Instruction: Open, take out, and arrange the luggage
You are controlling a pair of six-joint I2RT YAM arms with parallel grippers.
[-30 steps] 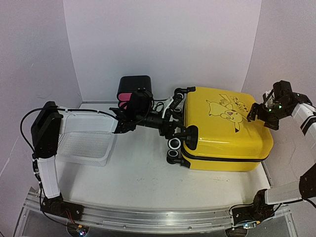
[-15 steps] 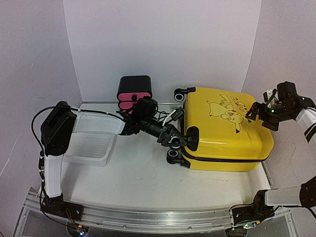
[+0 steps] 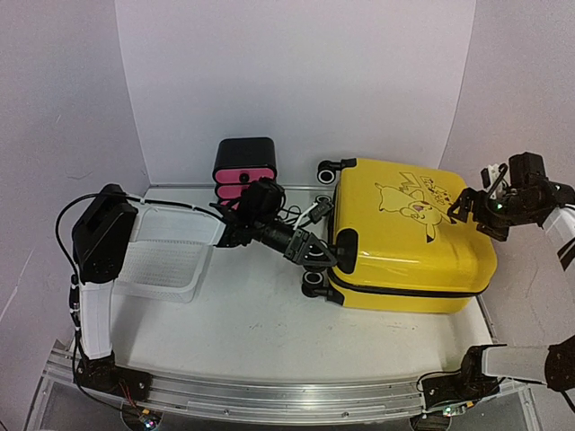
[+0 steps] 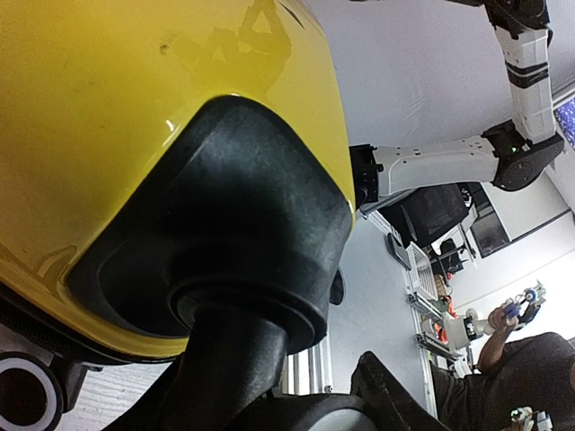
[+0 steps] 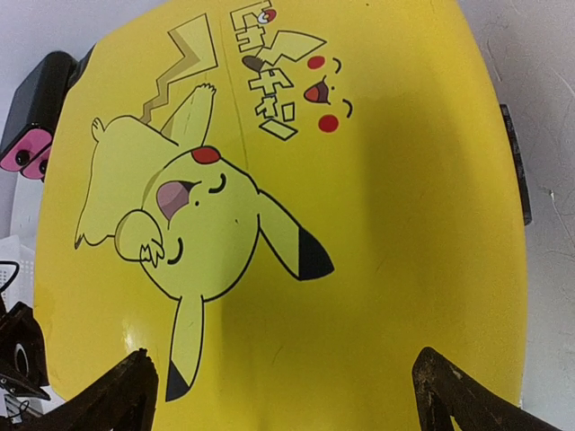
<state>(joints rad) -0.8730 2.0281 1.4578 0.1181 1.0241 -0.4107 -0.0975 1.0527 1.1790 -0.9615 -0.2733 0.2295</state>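
The luggage (image 3: 413, 242) is a yellow hard-shell suitcase lying flat and closed, cartoon lid up, black zipper band along its near side. My left gripper (image 3: 316, 253) sits at its left end against a black wheel housing (image 3: 346, 242). In the left wrist view the fingers stand apart, and that housing sits between them (image 4: 314, 395). My right gripper (image 3: 472, 211) hovers open over the lid's right part (image 5: 359, 224), fingertips wide apart (image 5: 283, 395), holding nothing.
A black-and-pink drawer box (image 3: 244, 162) stands at the back wall behind the left arm. A white mesh basket (image 3: 166, 260) lies at the left. Black wheels (image 3: 314, 283) stick out from the suitcase's left end. Cables trail along the left forearm.
My left gripper has lowered onto the near wheel housing, and its jaws have narrowed. The right gripper has barely shifted.
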